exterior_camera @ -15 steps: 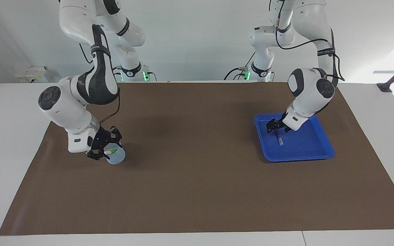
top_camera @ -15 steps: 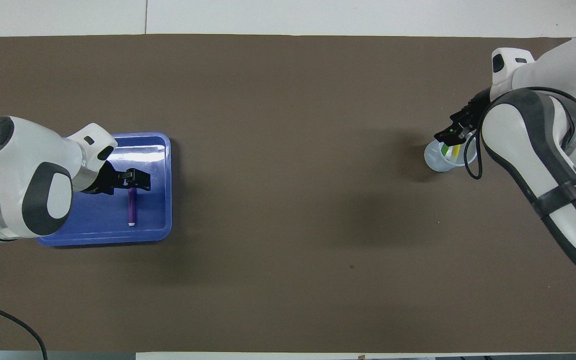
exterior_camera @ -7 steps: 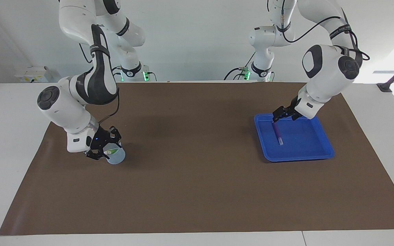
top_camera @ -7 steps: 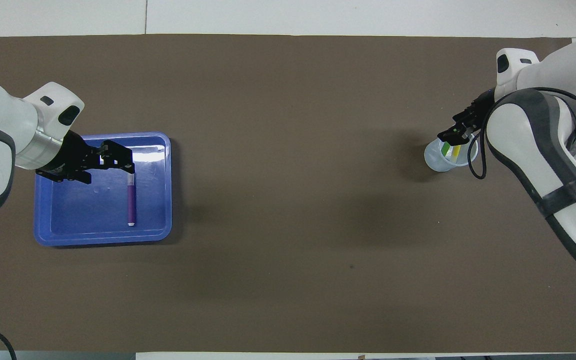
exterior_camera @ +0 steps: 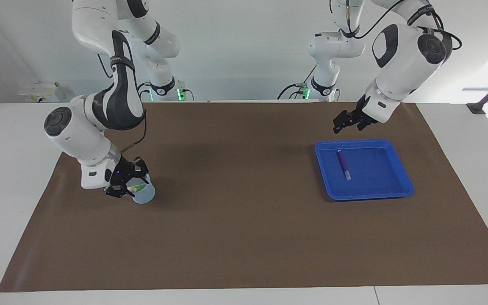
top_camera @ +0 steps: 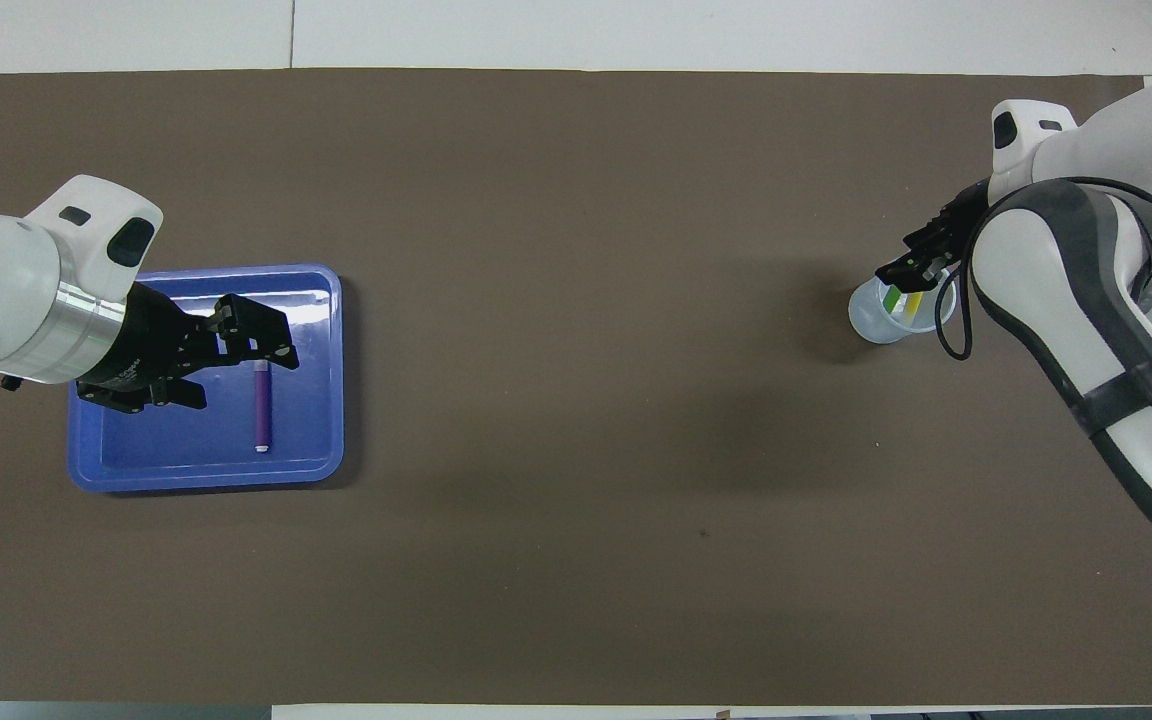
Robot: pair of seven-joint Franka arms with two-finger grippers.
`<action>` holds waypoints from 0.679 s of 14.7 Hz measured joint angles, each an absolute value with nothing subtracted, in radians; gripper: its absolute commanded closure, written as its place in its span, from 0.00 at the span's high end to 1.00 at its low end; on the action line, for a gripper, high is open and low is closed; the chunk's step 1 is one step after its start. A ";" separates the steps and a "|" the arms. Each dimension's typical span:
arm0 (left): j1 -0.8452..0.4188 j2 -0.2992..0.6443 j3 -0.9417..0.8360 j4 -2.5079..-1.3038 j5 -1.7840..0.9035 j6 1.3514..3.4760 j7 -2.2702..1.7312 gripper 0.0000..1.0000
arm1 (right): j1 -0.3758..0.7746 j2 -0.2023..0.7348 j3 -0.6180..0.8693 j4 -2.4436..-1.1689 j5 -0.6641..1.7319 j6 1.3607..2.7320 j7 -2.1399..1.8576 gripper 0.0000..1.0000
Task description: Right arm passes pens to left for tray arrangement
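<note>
Brown mat [exterior_camera: 244,228]: purple pen [exterior_camera: 342,164] in tray [exterior_camera: 400,169], two pens [top_camera: 904,298] in cup [exterior_camera: 145,194].

My brown mat [exterior_camera: 244,237] spread over most of my white table [exterior_camera: 11,140], a small translucent bluish cup [exterior_camera: 144,194] standing on the mat toward the right arm's end

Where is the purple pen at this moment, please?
The purple pen lies flat in the blue tray at the left arm's end of the table, untouched, in the tray's part toward the table's middle.
</note>
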State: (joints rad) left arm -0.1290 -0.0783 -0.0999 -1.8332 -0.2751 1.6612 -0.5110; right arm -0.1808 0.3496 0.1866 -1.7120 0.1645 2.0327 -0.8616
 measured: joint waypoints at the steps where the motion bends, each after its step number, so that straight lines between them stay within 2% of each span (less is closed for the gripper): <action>1: -0.129 -0.078 -0.104 -1.824 -0.298 1.655 -0.572 1.00 | -0.181 0.350 0.187 -1.713 0.165 2.033 -0.862 0.52; 5: -0.129 -0.079 -0.120 -1.794 -0.385 1.655 -0.829 1.00 | -0.183 0.349 0.186 -1.714 0.165 2.033 -0.862 0.55; 10: -0.128 -0.086 -0.127 -1.772 -0.481 1.687 -1.088 1.00 | -0.190 0.349 0.186 -1.715 0.165 2.033 -0.892 0.48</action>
